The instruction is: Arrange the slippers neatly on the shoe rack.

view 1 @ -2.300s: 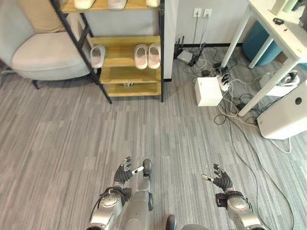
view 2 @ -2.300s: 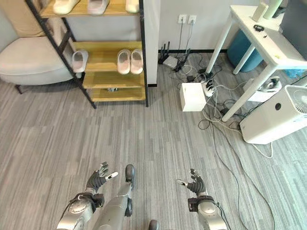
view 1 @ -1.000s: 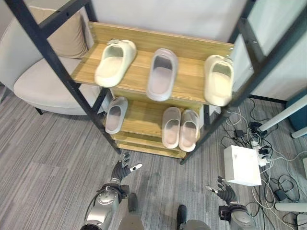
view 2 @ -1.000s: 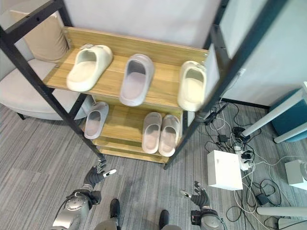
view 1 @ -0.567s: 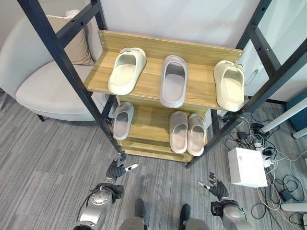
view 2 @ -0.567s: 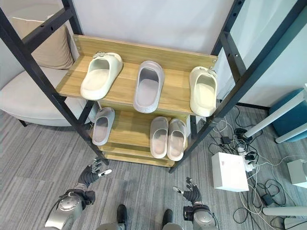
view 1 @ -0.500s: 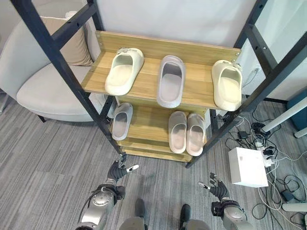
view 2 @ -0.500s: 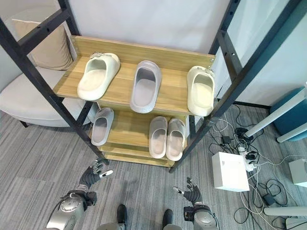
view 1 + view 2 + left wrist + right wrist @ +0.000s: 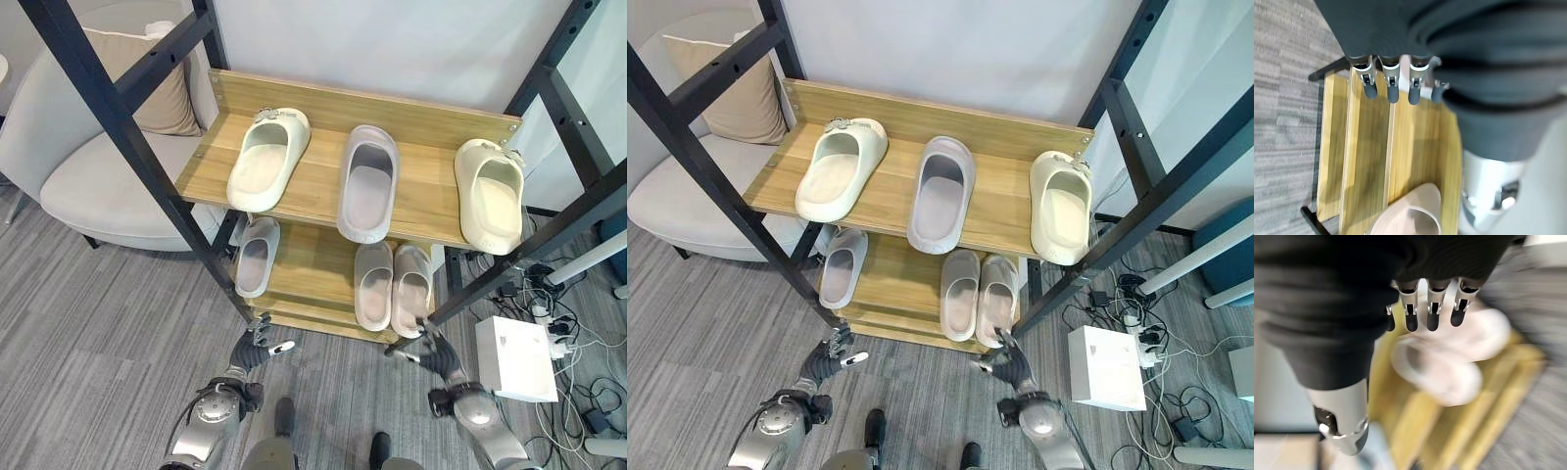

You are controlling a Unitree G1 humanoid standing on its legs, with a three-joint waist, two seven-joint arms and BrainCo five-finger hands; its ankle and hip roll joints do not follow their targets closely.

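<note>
Slippers (image 9: 393,284) at frame centre sit paired; the right hand (image 9: 439,358), fingers seemingly spread and empty, may knock them askew.

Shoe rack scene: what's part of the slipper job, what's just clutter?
Job: shoe rack; cream slippers and, grey slipper on top shelf; single slipper and pair on middle shelf.
Clutter: armchair, cushion, white box, cables.

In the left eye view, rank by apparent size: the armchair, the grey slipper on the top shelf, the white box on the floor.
1. Armchair, clearly largest.
2. Grey slipper.
3. White box, though it lies lower and farther from the camera, so this ranking is unsure.
</note>
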